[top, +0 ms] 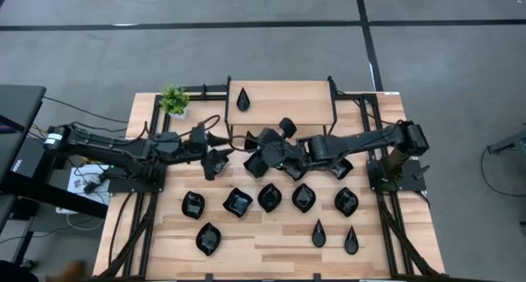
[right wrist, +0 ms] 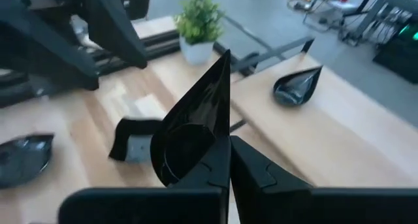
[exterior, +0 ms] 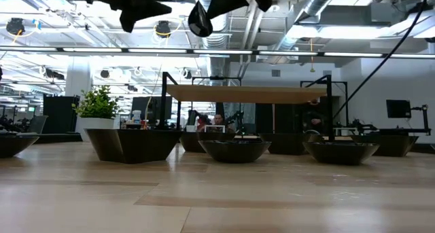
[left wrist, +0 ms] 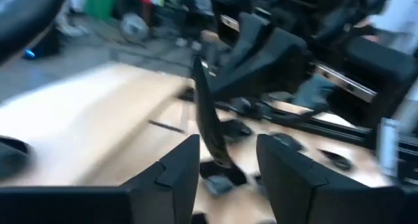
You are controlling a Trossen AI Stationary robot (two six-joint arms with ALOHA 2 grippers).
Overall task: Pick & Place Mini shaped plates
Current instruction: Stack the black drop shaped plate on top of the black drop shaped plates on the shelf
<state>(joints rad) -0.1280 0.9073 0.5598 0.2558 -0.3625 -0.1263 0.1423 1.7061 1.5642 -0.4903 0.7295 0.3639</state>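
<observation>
Both grippers hang above the table's middle, in front of a raised wooden shelf (top: pixel 283 101). My right gripper (right wrist: pixel 228 162) is shut on one glossy black mini plate (right wrist: pixel 189 129) with a pointed corner, which also shows in the low view (exterior: pixel 199 19). My left gripper (left wrist: pixel 228 178) is open and faces it from the left. Its fingers stand short of that plate's thin edge (left wrist: pixel 210 123), with a gap showing. A teardrop plate (top: pixel 243 99) lies on the shelf. Several more black plates (top: pixel 269 197) rest on the tabletop nearer the front. My right gripper pinches the black plate by its rim (right wrist: pixel 210 152) between the two fingers, coming roughly level from the table's right. The plate is lifted clear of the table and stands on edge, its pointed corner (right wrist: pixel 225 54) sticking out beyond the fingertips.
A small green potted plant (top: pixel 173 99) stands at the far left corner, beside the shelf's black frame. Two teardrop plates (top: pixel 318 233) and a leaf-shaped one (top: pixel 209 238) lie near the front edge. Bare wood shows at the front left (top: pixel 148 241).
</observation>
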